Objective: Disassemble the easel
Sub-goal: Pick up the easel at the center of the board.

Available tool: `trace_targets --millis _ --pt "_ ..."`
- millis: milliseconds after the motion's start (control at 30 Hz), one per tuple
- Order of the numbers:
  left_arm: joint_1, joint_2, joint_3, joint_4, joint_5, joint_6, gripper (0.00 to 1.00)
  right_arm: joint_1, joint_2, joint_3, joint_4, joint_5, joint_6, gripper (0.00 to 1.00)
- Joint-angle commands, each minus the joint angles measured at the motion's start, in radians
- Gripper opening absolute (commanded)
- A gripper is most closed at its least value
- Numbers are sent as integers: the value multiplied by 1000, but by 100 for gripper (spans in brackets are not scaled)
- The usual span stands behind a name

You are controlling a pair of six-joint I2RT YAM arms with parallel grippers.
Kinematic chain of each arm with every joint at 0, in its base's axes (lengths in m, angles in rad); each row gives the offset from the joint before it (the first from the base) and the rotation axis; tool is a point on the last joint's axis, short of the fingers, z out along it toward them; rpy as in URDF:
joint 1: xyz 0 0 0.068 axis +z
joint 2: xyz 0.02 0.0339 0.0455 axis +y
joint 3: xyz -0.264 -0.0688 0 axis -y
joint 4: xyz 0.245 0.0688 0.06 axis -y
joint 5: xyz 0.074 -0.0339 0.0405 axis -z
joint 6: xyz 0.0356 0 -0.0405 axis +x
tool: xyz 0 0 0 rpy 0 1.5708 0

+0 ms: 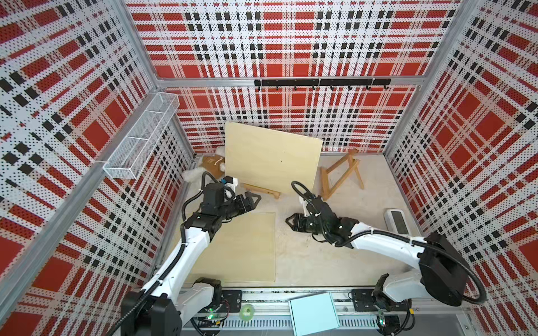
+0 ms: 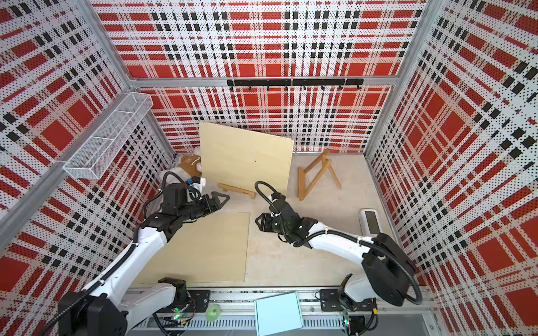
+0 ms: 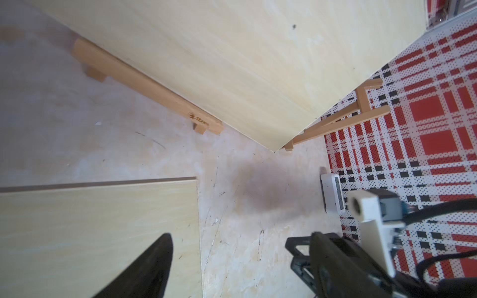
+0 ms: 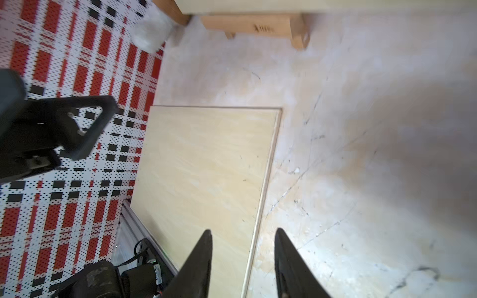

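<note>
Upright panel [image 1: 272, 158]: pale smooth plywood rectangle, tilted askew.
Flat panel [image 1: 241, 247]: matching plywood, lying on scuffed table [image 1: 320, 247].
Easel [image 1: 262, 190]: behind upright panel at table's back; tan ledge bar, block feet, stamped logo.
Spare easel [image 1: 342, 176]: bare tan slatted A-frame, right of upright panel.
Left gripper [image 1: 254, 202]: black triangular fingers spread, empty.
Right gripper [image 4: 244, 233]: tapered fingers parted, empty.

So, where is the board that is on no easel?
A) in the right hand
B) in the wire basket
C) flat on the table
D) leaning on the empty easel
C: the board lies flat on the table, partly under the left arm, in both top views.
</note>
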Motion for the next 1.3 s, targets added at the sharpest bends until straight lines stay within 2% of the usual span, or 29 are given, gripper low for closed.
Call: trace_targets --millis 0,133,333,467,600,767,1000,1133,1267 --pt "-75 32 68 -13 -155 46 86 -74 -75 81 -180 16 -178 42" --pt "-218 95 122 6 -234 64 85 -172 -179 143 -276 16 -281 46" --pt "-373 216 196 65 -292 102 83 -405 -223 227 -293 -174 -322 49" --pt "-419 269 212 124 -286 80 82 -511 -188 295 -307 -299 -340 52" --pt "-447 307 235 128 -297 91 81 -576 -167 334 -320 -316 -347 55" --pt "-430 318 237 131 -296 92 82 -629 -120 394 -343 -343 -377 57" --pt "-424 344 252 138 -289 103 81 -645 -87 491 -413 -274 -447 59" --pt "-424 378 272 147 -266 103 81 -648 -60 558 -512 -100 -482 61" --pt "-424 395 283 150 -256 104 81 -688 -9 620 -607 32 -492 68"
